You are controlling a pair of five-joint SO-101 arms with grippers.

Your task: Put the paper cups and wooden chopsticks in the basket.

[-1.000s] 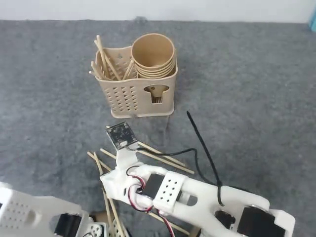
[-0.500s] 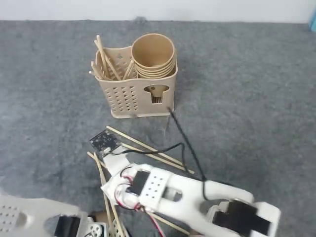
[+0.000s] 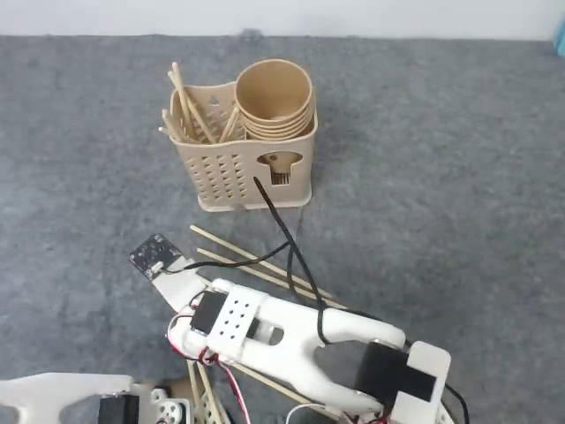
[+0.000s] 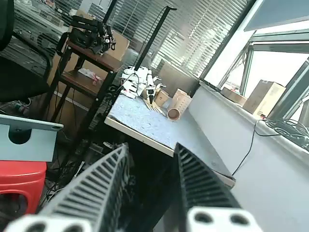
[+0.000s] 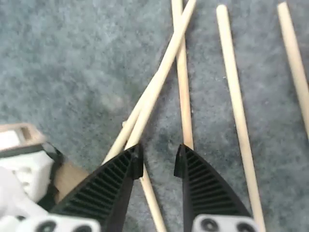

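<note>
Grey carpet — chopstick between fingers of right gripper.

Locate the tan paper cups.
High view: the tan paper cups nest in the right compartment of the beige perforated plastic basket, beside wooden chopsticks in its left one.

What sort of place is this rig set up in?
Probably a lab or workshop: window blinds, a second work table across the room, and a rack of equipment.

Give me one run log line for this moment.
paper cups: stacked in basket | loose chopsticks: on grey mat | right pincer: open, over loose chopsticks | left pincer: open, empty
</note>
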